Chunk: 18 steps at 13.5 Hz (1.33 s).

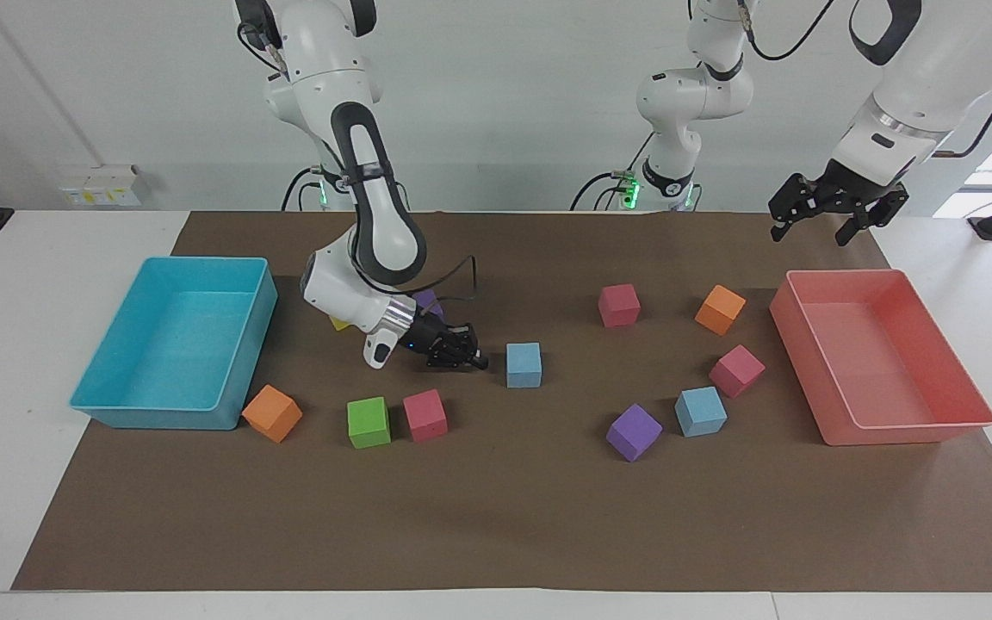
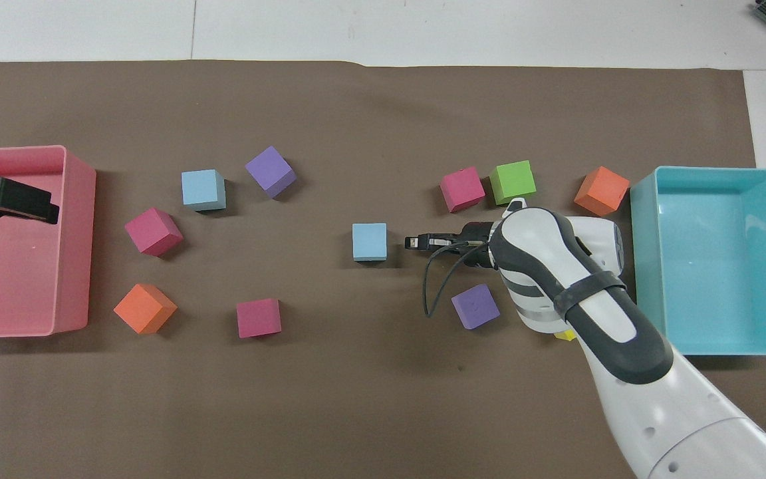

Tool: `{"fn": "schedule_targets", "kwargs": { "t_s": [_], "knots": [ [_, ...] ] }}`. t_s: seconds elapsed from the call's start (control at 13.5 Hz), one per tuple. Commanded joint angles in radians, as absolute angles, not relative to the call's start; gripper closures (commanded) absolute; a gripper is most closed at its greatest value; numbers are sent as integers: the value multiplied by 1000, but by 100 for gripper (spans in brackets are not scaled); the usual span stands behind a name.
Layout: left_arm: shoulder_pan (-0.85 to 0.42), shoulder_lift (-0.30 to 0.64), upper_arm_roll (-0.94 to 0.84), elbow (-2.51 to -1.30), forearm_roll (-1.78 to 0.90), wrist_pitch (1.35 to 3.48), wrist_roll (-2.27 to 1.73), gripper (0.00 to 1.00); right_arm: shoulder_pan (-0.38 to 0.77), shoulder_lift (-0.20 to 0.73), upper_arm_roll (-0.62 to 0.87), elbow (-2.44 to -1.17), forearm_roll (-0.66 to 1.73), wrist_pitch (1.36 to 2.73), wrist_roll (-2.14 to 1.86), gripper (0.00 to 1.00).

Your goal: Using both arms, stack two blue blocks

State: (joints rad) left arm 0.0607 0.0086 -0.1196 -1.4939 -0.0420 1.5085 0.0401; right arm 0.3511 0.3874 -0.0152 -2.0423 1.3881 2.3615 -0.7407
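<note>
Brown paper (image 1: 496, 517) covers the white table, and small foam cubes of several colours lie spread on it between two plastic trays. One light sky-blue foam cube (image 1: 523, 364) sits near the middle of the table, flat on the paper. The right arm's black two-finger gripper (image 1: 480, 360) is low just beside this cube, toward the right arm's end, and a small gap separates them; its fingertips are pressed together and hold nothing. The second sky-blue foam cube (image 1: 701, 411) rests toward the left arm's end, farther from the robots than the first, just beside a purple foam cube (image 1: 634, 432) and a dark pink foam cube (image 1: 737, 370). The two blue cubes are well apart and neither is on the other. The left arm's black gripper (image 1: 815, 226) hangs in the air over the salmon-pink plastic tray (image 1: 909, 430), fingers spread apart and empty. At the right arm's end stands the large turquoise plastic tray (image 1: 151, 409), with an orange foam cube (image 1: 272, 413) touching its corner.
</note>
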Motion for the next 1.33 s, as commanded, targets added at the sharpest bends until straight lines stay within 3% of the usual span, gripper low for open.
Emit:
{"fn": "schedule_targets", "kwargs": {
  "t_s": [0.0, 0.22, 0.37, 0.81, 1.03, 1.26],
  "knots": [
    [69, -8, -132, -1486, -64, 1476, 43, 0, 350, 383, -6, -2049, 1419, 2387, -773, 100],
    [40, -29, -149, -1518, -71, 1474, 46, 0, 348, 383, -6, -2049, 1419, 2387, -773, 100],
    [-23, -86, -147, -1632, -71, 1540, 26, 0, 350, 383, -6, -2049, 1419, 2387, -773, 100],
    [-167, -63, -147, -1943, -72, 1954, -78, 0, 350, 385, -8, -2048, 1419, 2388, -773, 100],
    [-204, -5, -144, -2023, -72, 2124, -104, 0, 350, 385, -6, -2048, 1419, 2390, -772, 100],
    [-190, 110, -143, -2022, -68, 2267, -92, 0, 350, 385, -8, -2048, 1419, 2390, -772, 100]
  ]
}}
